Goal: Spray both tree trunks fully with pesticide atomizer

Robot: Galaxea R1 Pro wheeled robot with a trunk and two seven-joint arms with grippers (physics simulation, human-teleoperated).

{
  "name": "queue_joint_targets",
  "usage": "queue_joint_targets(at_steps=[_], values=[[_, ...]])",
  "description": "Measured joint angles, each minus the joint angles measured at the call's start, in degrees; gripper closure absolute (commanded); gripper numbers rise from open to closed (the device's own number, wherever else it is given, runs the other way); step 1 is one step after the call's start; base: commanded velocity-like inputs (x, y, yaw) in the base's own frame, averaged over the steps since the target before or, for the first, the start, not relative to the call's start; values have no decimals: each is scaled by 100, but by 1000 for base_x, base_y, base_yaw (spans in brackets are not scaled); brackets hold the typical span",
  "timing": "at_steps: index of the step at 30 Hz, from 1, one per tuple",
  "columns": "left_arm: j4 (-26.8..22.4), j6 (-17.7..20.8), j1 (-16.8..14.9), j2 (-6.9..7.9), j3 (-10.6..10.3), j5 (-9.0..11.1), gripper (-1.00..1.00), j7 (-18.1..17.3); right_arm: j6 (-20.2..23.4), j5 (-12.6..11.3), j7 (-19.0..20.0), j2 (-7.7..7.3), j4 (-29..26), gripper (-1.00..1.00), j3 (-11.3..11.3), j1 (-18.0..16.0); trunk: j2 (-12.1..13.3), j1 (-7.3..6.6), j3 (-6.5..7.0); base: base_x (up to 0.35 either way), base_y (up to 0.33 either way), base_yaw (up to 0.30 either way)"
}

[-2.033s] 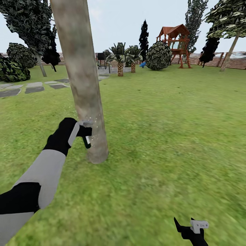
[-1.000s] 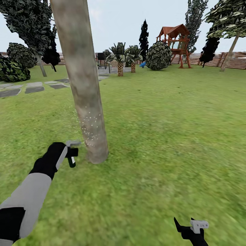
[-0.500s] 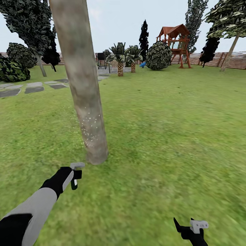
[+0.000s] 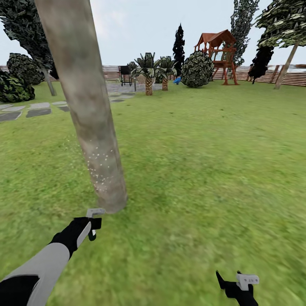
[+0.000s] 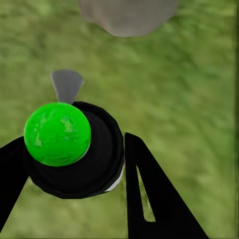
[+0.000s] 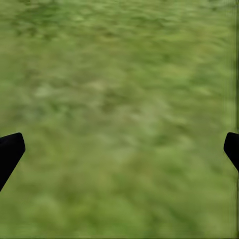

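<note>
A thick grey-tan tree trunk (image 4: 80, 97) rises from the lawn at the left of the head view. Pale pesticide specks (image 4: 100, 163) dot its lower part. My left gripper (image 4: 92, 225) is low over the grass just in front of the trunk's base, shut on the pesticide atomizer (image 4: 95, 213). In the left wrist view the atomizer (image 5: 74, 149) shows a green ball top, a black body and a grey nozzle, clamped in my left gripper (image 5: 74, 167), with the trunk base (image 5: 127, 15) beyond. My right gripper (image 4: 233, 279) hangs open over grass at the bottom right, empty (image 6: 119, 149).
Open lawn stretches ahead and to the right. Stepping stones (image 4: 34, 109) lie at far left. Palms (image 4: 148, 74), a round bush (image 4: 197, 70), a wooden play tower (image 4: 216, 55) and a slat fence (image 4: 293, 78) stand far back. A leaning pale-trunked tree (image 4: 285, 67) is at far right.
My left arm dropped from the trunk's lower part down to the grass by its base, atomizer still held. The camera shifted, so the trunk now sits further left. The right gripper is unchanged.
</note>
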Motion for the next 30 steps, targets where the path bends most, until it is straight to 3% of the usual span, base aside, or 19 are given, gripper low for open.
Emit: queue_joint_targets(at_steps=[5,14,30], values=[[56,-21,101,6,20,-6,100,8,0,1,0,33,0,-100,2,0,0,0,0,165,-231,48],[66,-31,121,-6,28,2,100,9,0,-9,0,79,0,-100,0,0,0,0,0,32,-271,238],[68,-35,121,-37,32,-10,100,9,0,-9,0,79,0,-100,0,0,0,0,0,33,-276,22]])
